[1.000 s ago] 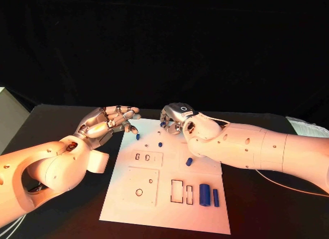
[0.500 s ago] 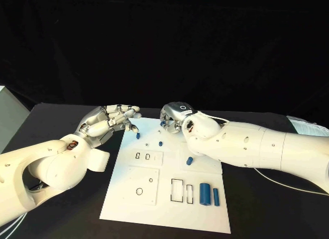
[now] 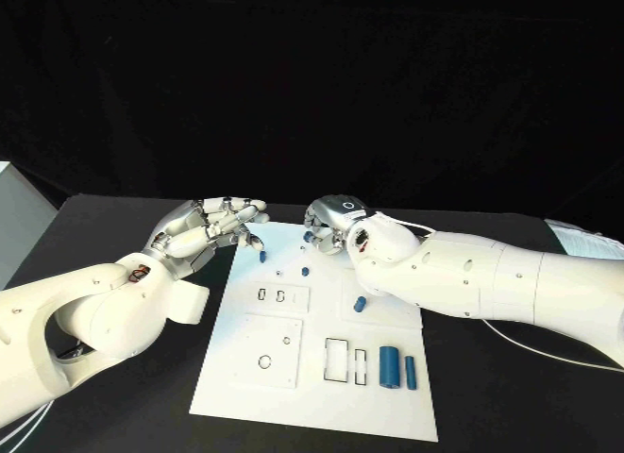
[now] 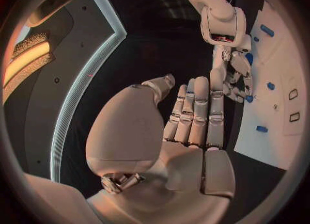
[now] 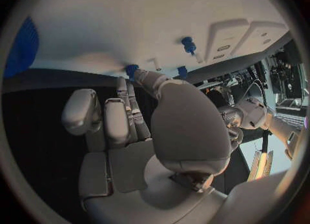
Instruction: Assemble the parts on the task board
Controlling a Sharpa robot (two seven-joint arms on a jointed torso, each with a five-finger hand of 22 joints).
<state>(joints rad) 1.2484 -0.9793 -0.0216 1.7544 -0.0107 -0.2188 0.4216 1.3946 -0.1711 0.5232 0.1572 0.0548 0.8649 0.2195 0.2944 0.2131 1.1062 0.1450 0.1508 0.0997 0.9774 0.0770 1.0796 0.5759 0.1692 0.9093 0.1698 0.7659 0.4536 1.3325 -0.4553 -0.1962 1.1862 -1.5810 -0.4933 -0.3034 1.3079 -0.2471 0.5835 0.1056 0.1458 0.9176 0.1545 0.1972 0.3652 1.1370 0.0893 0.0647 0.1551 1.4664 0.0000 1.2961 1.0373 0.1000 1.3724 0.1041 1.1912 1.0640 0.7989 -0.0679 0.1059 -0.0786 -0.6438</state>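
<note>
Both hands sit at the far end of the task board (image 3: 244, 377), around 12 o'clock on the black surface (image 3: 515, 396).

Right hand (image 3: 333, 225): fingers curled down over the board's far edge. In the right wrist view a small blue part (image 5: 132, 70) sits at its fingertips (image 5: 143, 75); looks pinched, but I can't confirm a firm grip, so call it undetermined.

Left hand (image 3: 216, 226): hovers off the board's far-left corner, fingers together and loosely bent, holding nothing I can see. Its fingertips (image 3: 255, 211) sit much higher than a blue peg (image 3: 261, 256) at the board's far-left edge.

Other parts:
- small blue piece (image 3: 304, 274) mid-board, far half
- blue piece (image 3: 360, 305) at about 3 o'clock of the board centre, next to the right forearm
- blue cylinder (image 3: 388, 368) and thin blue bar (image 3: 410, 374) at the near-right corner, roughly 5 o'clock, long axes running near-to-far, side by side, just apart
- empty slots (image 3: 345, 362) just left of those two

Key relation: the part at the right fingertips is at the board's far edge; the open sockets lie toward 6 o'clock from that hand, so my guess is the next move is a pull back toward the robot. The right hand is nearer the cylinder and bar; the left hand is nearer the peg.

Risk: the right forearm overhangs the board's right side and may brush the loose piece there.
</note>
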